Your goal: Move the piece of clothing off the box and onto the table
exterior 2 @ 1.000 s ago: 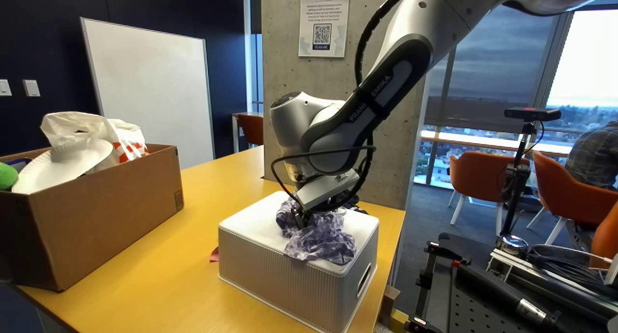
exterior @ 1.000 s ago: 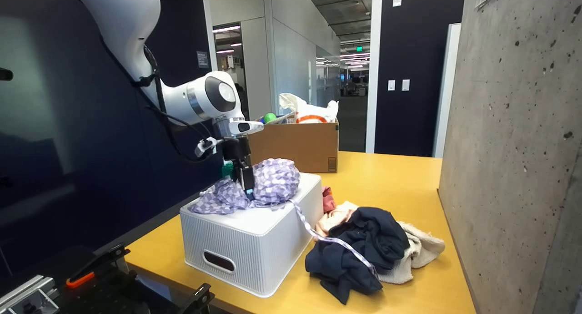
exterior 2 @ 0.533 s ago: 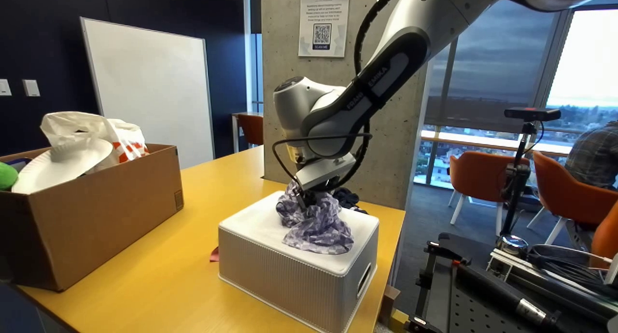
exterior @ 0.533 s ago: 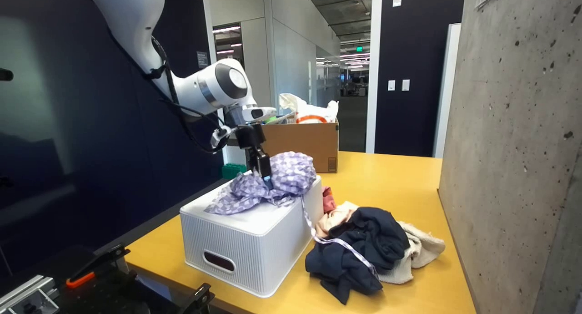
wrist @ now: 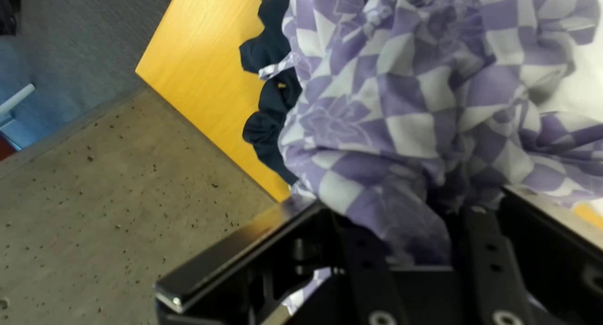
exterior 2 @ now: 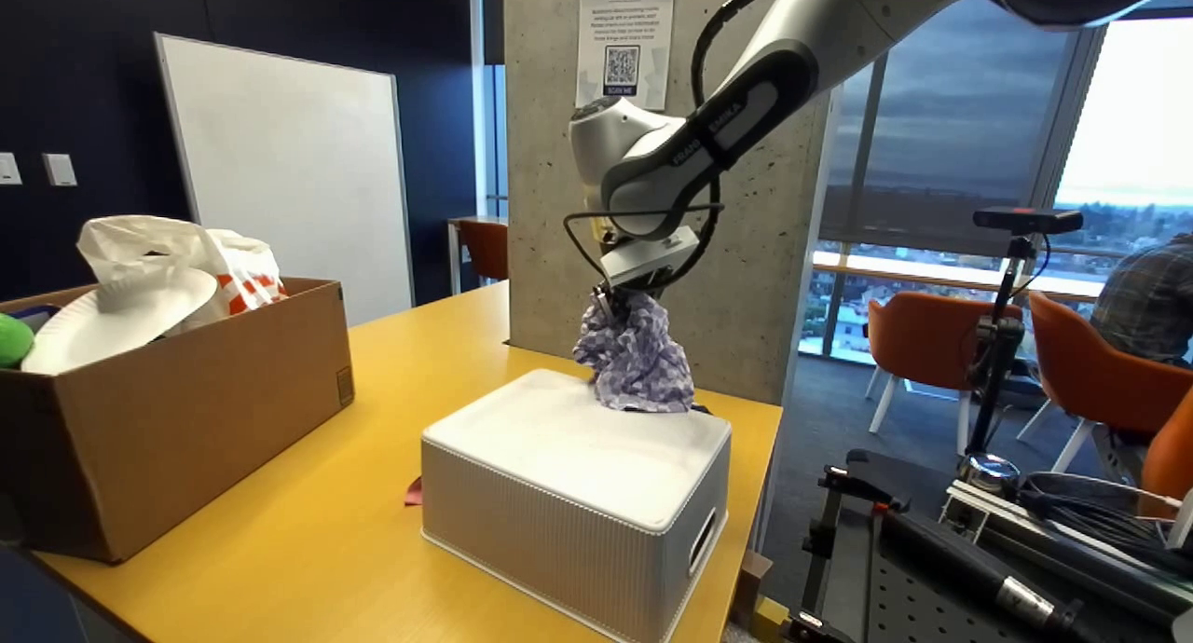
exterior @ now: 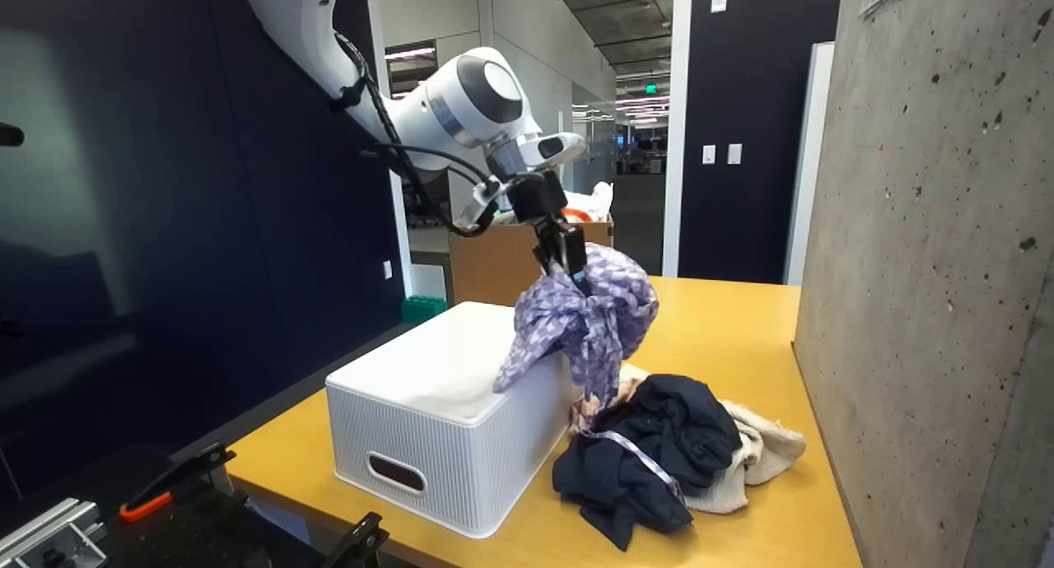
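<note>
Hangs the purple-and-white checkered garment (exterior: 589,329) from the gripper (exterior: 566,273), with a bunched fold pinched between the jaws. Dangles apparently mostly past the white ribbed storage box (exterior: 453,391), toward the edge of the yellow tabletop (exterior: 725,329) along the concrete pillar (exterior: 922,263); cannot tell about contact with the box top. Trails a matching strap (exterior: 646,460) over the navy garment (exterior: 679,428) nearer that edge. Seems past halfway: grasped and raised, not yet laid down. Left to do, probably: swing clear, lower to the tabletop, let go.

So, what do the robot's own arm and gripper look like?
A smooth white, rounded, jointed arm, with a dark grey panel lettered EMIKA and a thick black cable strapped alongside. It ends in an angular black two-fingered gripper with silver fasteners.
</note>
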### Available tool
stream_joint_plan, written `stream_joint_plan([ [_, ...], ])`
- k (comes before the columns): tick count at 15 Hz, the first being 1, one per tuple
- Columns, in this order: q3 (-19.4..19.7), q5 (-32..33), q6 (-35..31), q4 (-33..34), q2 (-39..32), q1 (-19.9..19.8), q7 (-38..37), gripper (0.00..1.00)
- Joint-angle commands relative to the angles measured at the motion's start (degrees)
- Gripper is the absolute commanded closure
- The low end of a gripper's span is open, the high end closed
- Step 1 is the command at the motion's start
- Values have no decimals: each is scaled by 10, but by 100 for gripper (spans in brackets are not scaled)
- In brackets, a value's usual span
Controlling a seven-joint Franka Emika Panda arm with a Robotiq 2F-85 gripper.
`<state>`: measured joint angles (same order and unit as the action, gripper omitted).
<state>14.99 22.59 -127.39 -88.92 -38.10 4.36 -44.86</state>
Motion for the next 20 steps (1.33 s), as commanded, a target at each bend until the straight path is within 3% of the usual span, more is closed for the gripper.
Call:
stream_joint_plan([
  [1,2,-12,54,138,-63,-34,63,97],
  [6,1,-23,88,281,-166,-65,121,97],
  [12,-6,-54,89,427,-319,-63,150,97],
  [16,3,-60,91,477,-363,-60,155,97],
  [17,4,-60,91,480,-362,-60,156,74],
  [18,-2,-46,88,474,-353,-66,151,63],
  [20,5,-41,82,472,-343,-69,145,49],
])
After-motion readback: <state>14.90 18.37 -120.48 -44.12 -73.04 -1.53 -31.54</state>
